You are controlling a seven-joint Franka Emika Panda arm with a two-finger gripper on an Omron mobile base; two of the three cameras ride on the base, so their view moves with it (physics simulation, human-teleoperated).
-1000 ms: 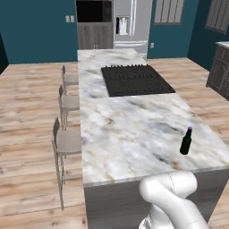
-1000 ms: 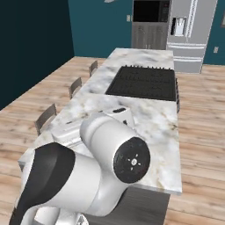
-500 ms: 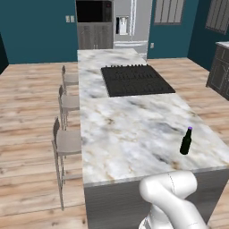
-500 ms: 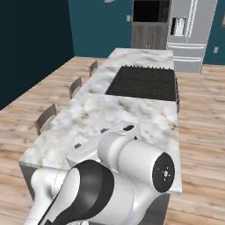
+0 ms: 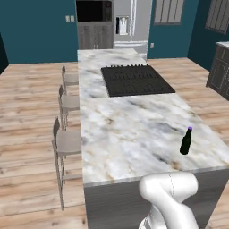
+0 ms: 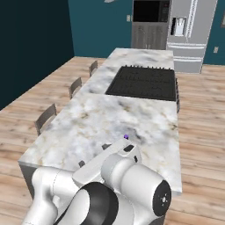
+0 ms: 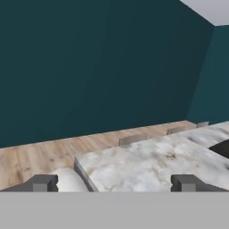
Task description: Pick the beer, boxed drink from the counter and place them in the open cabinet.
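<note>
The beer [image 5: 186, 141], a dark bottle with a purple cap, stands upright near the front right corner of the counter [image 5: 125, 129]. From the right base view just its purple cap [image 6: 126, 136] peeks over my arm [image 6: 127, 189], which blocks the counter's near end. In the hand view my gripper [image 7: 114, 184] is open, its fingertips [image 7: 42, 182] wide apart with nothing between them. It looks low across the marble counter [image 7: 147, 165] toward a teal wall. The boxed drink and the open cabinet are out of view.
A black cooktop [image 5: 136, 79] is set into the far half of the island. Three stools [image 5: 67, 141] line its left side. A steel fridge [image 5: 132, 22] and a built-in oven stand at the back wall. Wood floor surrounds the island.
My arm has swung lower and to the right in the right base view, uncovering more of the counter. The beer has not moved and the gripper stays open.
</note>
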